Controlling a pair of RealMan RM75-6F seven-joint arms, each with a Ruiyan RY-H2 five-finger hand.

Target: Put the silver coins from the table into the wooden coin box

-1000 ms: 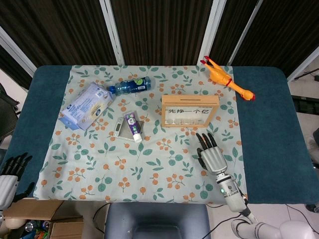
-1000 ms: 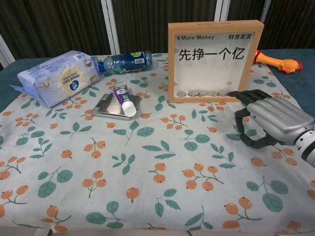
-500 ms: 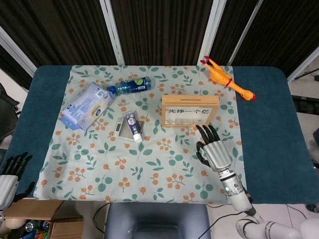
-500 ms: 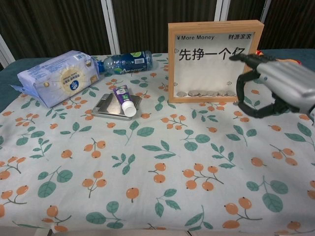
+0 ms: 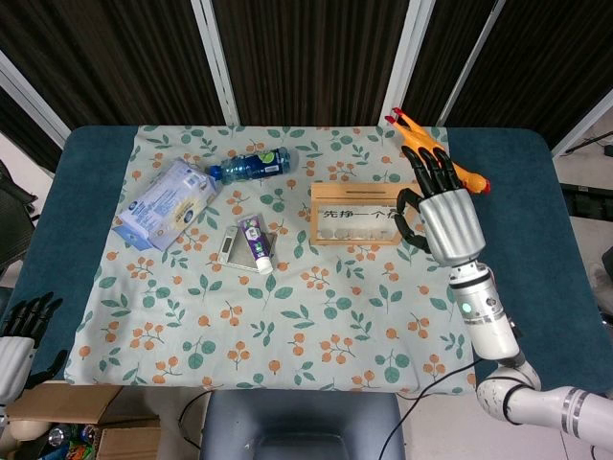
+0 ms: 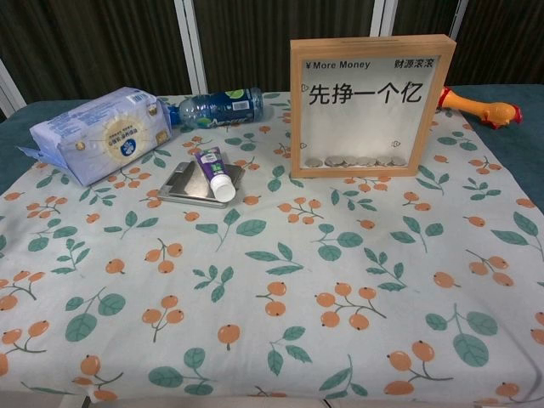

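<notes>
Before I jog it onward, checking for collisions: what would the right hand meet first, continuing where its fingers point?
Probably the orange rubber chicken toy beyond the right hand; height is unclear.

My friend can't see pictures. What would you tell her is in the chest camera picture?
A wooden coin box with a glass front stands upright on a flowery tablecloth, a row of silver coins along its bottom. To its left lie a toothpaste tube on a metal tray, a water bottle and a tissue pack; no robot hand shows.
</notes>
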